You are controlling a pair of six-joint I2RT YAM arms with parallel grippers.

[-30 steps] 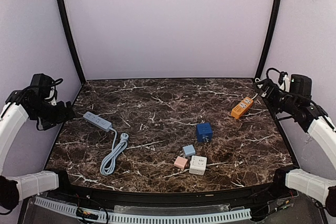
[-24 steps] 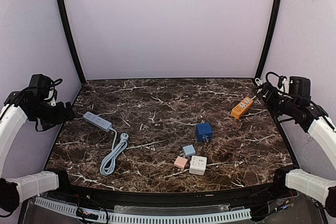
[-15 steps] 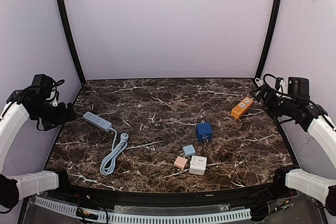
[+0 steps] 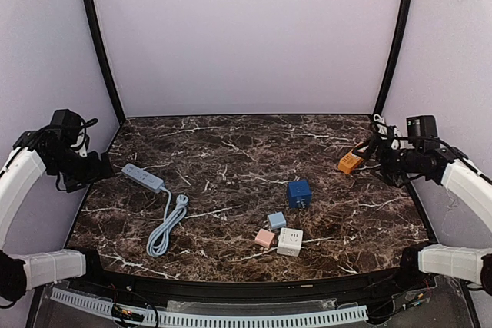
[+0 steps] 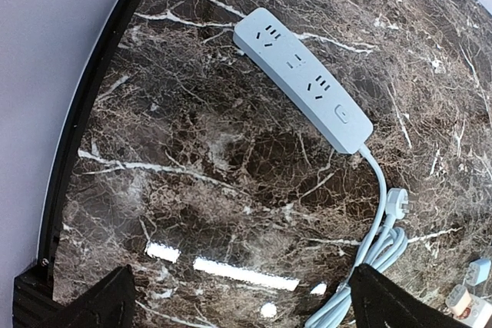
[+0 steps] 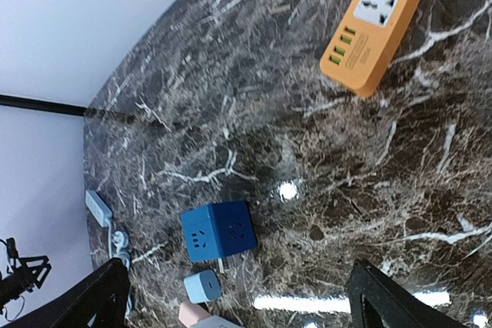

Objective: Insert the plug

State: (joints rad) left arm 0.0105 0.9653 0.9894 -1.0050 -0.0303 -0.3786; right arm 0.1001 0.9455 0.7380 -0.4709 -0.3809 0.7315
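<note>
Approach step is judged in hand. Left tool (image 5: 242, 301) and right tool (image 6: 242, 297) are held spread, empty. The plug (image 4: 182, 200) is found on the table (image 4: 254, 144) near the pale blue power strip (image 4: 143, 178); grasping it is required next.

The pale blue power strip (image 4: 142, 178) lay flat on the left, sockets facing up. Its cord (image 4: 160, 234) ran from the near end into a loose coil, with the plug (image 4: 182, 200) lying free beside it.
</note>
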